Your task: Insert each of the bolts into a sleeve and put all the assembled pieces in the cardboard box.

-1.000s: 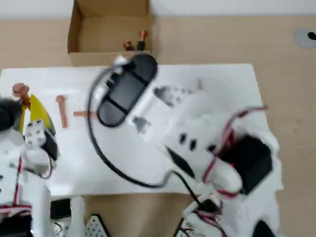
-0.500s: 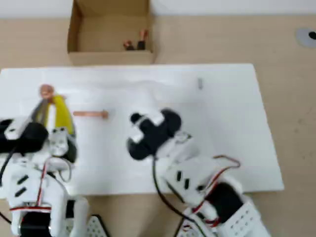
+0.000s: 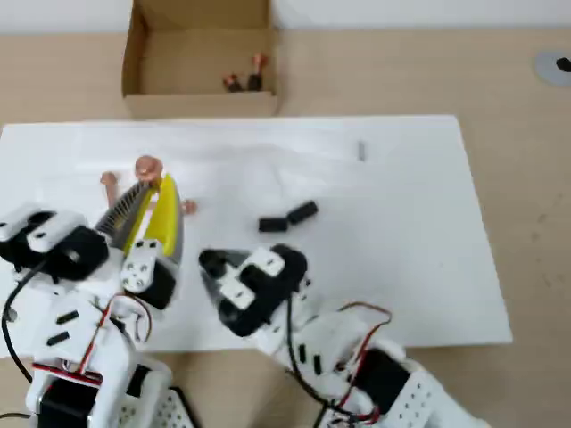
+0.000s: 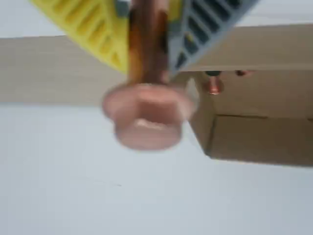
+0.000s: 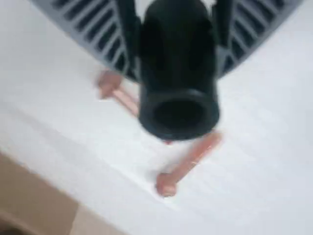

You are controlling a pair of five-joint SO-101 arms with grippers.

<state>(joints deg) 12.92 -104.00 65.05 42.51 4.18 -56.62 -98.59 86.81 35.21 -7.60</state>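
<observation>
My left gripper [image 3: 152, 185], with one yellow and one grey finger, is shut on a copper bolt [image 3: 147, 167] held above the left part of the white sheet; in the left wrist view the bolt [image 4: 146, 98] hangs head outward from the gripper [image 4: 149, 29]. My right gripper [image 5: 178, 29] is shut on a black sleeve [image 5: 178, 83] whose open end faces outward, low over the sheet's front middle [image 3: 212, 265]. Two loose bolts [image 3: 109, 179] [image 3: 189, 207] lie near the left gripper. Two black sleeves [image 3: 272, 224] [image 3: 303, 211] lie mid-sheet. The cardboard box [image 3: 134, 62] stands at the back with assembled pieces [image 3: 245, 81] inside.
The white sheet [image 3: 401, 223] covers most of the tan table; its right half is bare. A small grey mark [image 3: 361, 151] sits near the sheet's back edge. A round grey disc [image 3: 553, 67] lies at the far right of the table.
The right arm has pulled back from the box toward the front of the table, uncovering two sleeves. The left arm has carried its bolt to the right.
</observation>
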